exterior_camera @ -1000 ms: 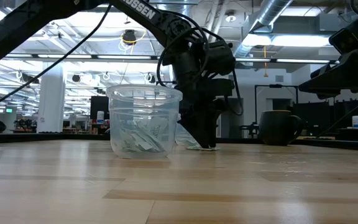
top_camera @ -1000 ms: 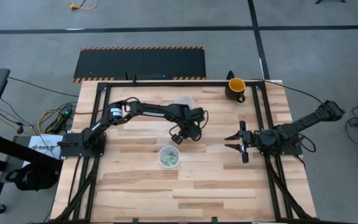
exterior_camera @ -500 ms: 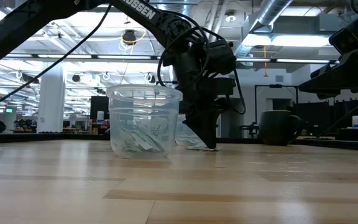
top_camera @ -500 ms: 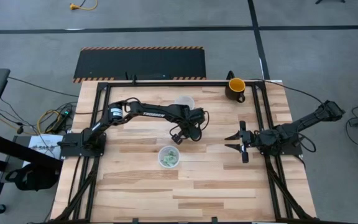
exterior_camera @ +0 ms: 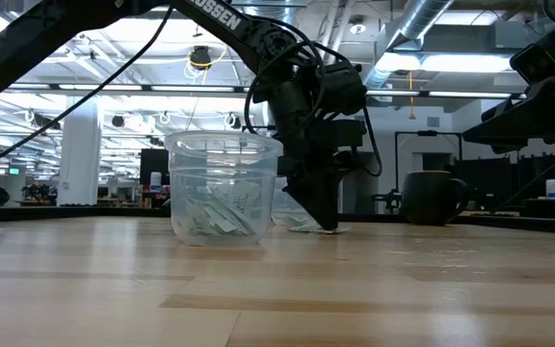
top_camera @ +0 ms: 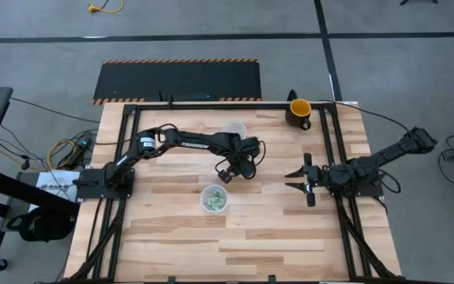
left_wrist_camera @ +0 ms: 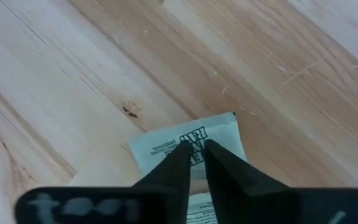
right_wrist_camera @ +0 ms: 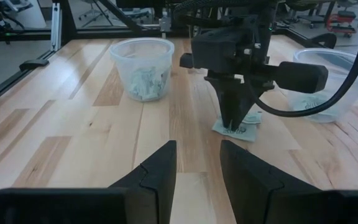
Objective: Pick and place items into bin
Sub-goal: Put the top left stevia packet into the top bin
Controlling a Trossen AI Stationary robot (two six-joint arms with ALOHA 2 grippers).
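The left hand [left_wrist_camera: 194,155] points down at the table [left_wrist_camera: 73,81], fingers nearly closed, just over a pale green packet [left_wrist_camera: 166,146].

The table [top_camera: 172,237] is being viewed from overhead and from tabletop level; the packet [left_wrist_camera: 188,146] is being framed closely by the left wrist view and from farther off by the right.

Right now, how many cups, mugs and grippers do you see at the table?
Clear cups: 2
Mug: 1
Grippers: 2 (left gripper just over a packet, right gripper open, waiting)
Total: 5
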